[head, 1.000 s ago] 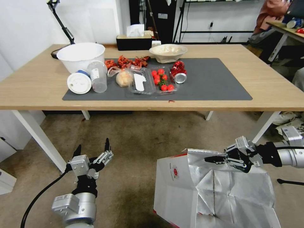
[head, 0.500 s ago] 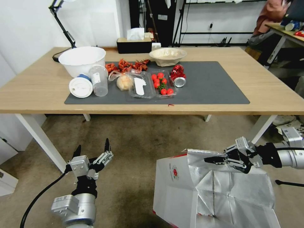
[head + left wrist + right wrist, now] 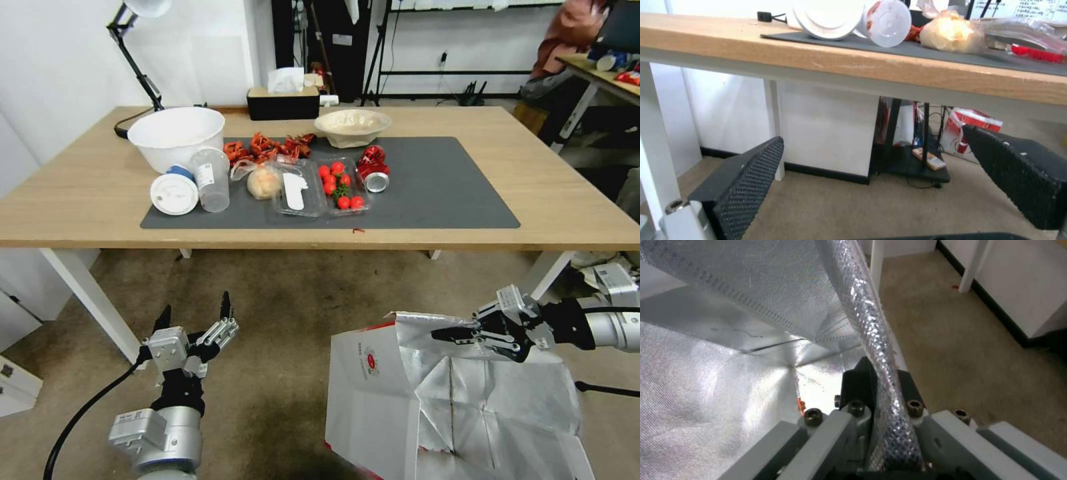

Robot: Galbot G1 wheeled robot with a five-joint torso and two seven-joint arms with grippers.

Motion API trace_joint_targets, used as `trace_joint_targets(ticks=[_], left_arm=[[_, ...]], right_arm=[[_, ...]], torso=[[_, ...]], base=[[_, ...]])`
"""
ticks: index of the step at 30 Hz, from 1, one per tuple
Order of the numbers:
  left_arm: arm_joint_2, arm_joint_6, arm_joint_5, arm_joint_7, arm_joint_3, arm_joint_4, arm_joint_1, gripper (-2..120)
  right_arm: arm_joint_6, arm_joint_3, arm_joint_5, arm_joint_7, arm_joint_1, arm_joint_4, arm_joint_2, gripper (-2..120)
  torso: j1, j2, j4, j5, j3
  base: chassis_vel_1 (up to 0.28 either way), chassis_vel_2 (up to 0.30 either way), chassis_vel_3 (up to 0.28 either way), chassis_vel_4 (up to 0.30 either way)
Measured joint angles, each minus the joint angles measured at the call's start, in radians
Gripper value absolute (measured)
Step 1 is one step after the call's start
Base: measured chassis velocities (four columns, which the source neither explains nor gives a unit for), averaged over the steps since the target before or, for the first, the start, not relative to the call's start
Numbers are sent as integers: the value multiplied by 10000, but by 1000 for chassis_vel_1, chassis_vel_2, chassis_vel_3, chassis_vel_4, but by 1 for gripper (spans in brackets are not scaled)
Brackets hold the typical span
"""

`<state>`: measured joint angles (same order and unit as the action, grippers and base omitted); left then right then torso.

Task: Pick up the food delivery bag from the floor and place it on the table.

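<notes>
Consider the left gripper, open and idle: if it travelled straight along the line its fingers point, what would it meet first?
Judging by the left wrist view, the left gripper aims under the table, so probably open air, then the white wall behind. Depth is unclear.

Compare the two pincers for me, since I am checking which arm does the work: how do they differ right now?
The right pincer is shut on the foil rim of the food delivery bag; the left pincer is open and holds nothing. The right reaches in sideways over the bag; the left points level, forward under the table, apart from the bag. Both hang low, in front of the table's near edge.
</notes>
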<state>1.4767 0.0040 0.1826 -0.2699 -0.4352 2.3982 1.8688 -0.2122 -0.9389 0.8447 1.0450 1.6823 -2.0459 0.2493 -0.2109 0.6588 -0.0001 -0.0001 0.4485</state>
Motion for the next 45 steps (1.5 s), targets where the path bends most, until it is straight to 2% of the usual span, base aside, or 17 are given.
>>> trace_joint_targets(ticks=[36,45], left_arm=[[53,-7,-44,61,56,-9,119,100],[1,7,-44,81,31,-31,105,100]], right_arm=[[69,235,-166,38,-39,75,69,0],[72,261,-180,22,-51,75,87,0]], torso=[[-657,1595,0,0,937],[-773,1882,0,1,1110]], base=[[0,0,0,0],[0,0,0,0]])
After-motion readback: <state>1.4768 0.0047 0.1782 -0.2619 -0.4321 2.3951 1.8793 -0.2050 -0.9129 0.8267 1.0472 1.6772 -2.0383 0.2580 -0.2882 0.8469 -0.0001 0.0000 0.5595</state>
